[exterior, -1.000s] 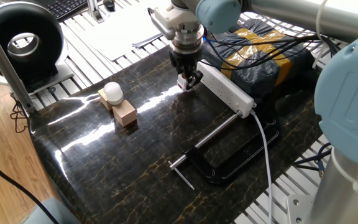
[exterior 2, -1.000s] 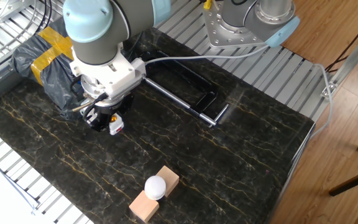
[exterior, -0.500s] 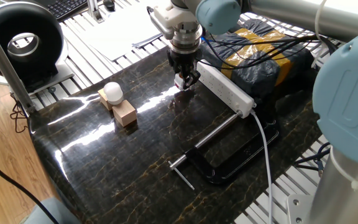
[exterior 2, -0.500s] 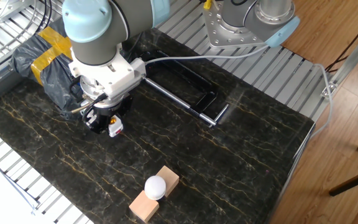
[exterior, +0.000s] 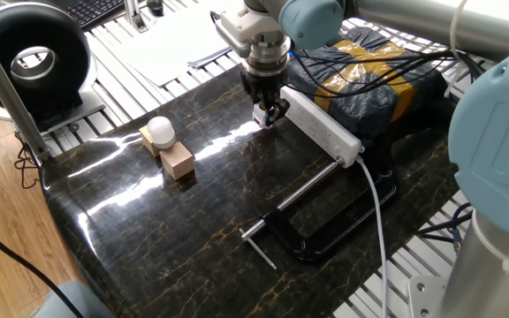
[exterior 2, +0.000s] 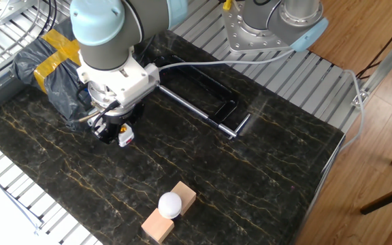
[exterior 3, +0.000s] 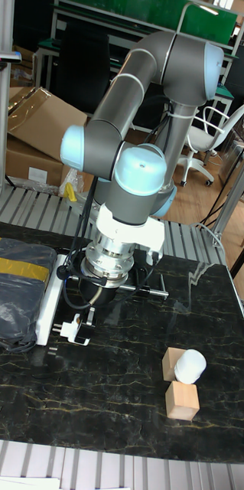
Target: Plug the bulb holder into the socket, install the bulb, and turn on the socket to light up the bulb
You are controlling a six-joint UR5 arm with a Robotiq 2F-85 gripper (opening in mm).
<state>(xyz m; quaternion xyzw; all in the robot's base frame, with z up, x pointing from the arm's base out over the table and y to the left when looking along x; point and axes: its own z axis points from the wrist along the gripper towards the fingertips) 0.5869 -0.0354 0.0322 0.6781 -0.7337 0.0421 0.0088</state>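
The gripper [exterior: 267, 112] has hardly moved since a second ago, keeping the bulb holder [exterior 3: 76, 329] with it. From where I stand the fingers are pinching the little white holder, which hangs tilted on its side, its two prongs pointing at the near end of the power strip in the tall view, close to it but not yet in an outlet.

That suggests the plugging-in step is under way: the arm seems to be lining the prongs up with an outlet, and the last approach will want a steady, square push.

The bulb [exterior: 160, 131] sits untouched, well apart on a wooden block [exterior: 178, 161] beside another, and the black clamp [exterior: 321, 225] lies off by the cable.
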